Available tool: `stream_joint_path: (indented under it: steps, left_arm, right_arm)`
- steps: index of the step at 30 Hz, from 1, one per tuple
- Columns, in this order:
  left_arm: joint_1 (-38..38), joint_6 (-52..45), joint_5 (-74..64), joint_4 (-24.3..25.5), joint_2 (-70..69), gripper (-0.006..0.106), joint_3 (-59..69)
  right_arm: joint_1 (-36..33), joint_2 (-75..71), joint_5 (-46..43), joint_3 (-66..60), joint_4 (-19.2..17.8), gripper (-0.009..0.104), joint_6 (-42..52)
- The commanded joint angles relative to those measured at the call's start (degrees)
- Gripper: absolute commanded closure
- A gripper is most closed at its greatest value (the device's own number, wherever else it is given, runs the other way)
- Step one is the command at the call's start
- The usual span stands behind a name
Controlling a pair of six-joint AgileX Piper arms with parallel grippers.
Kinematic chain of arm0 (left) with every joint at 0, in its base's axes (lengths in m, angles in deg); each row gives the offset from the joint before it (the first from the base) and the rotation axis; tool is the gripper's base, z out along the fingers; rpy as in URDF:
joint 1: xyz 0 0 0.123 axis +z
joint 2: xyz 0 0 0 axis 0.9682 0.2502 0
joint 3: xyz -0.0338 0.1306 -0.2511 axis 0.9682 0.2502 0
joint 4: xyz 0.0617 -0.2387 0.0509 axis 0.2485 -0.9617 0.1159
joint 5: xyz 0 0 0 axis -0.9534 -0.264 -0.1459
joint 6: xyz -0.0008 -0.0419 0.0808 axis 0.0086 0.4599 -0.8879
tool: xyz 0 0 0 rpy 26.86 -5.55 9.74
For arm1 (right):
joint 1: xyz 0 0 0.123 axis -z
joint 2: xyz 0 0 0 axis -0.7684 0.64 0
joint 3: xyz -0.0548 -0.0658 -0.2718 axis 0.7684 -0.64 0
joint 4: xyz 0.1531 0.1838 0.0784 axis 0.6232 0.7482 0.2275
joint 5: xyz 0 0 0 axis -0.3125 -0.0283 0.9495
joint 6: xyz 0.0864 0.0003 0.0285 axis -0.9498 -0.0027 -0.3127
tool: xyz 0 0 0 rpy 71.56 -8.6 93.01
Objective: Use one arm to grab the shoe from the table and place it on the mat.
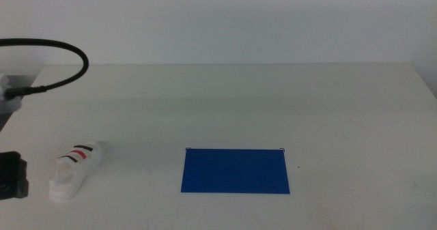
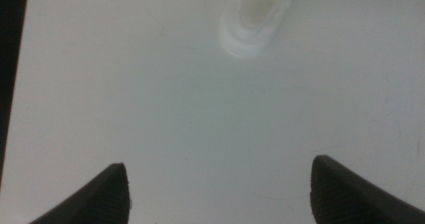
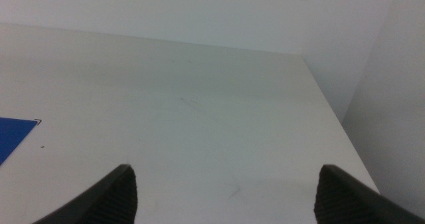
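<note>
The white shoe (image 1: 75, 168) with black and red straps lies on the table (image 1: 273, 100) at the left, well apart from the blue mat (image 1: 235, 170) near the middle front. My left gripper (image 2: 219, 184) is open and empty over bare table, a short way from the shoe's heel end (image 2: 255, 14). In the middle view only a dark part of the left arm (image 1: 12, 177) shows at the left edge, beside the shoe. My right gripper (image 3: 226, 184) is open and empty, out of the middle view; a corner of the mat (image 3: 13, 137) shows in its wrist view.
A black cable (image 1: 65, 49) arcs over the table's far left corner. The table's right edge (image 3: 325, 98) runs close to a white wall. The left edge of the table (image 2: 16, 84) shows dark in the left wrist view.
</note>
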Motion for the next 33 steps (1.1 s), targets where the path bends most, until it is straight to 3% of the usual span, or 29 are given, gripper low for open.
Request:
stream_joint_path:
  steps: [1, 15, 26, 33]
  left_arm:
    - [0.2, 0.9, 2.3, 0.2, 1.1, 0.007, -1.9]
    - [0.2, -16.9, 3.3, -4.7, 25.8, 0.007, -16.9]
    - [0.1, -23.4, 8.3, -12.0, 41.9, 0.007, -22.3]
    - [0.1, -25.9, 9.2, -12.7, 46.8, 0.013, -22.7]
  right_arm:
    - [0.1, 0.2, -4.2, -0.3, -0.5, 0.017, 0.6]
    - [0.1, 0.2, -4.2, -0.3, -0.5, 0.017, 0.6]
    - [0.1, 0.2, -4.2, -0.3, -0.5, 0.017, 0.6]
    - [0.1, 0.2, -4.2, -0.3, -0.5, 0.017, 0.6]
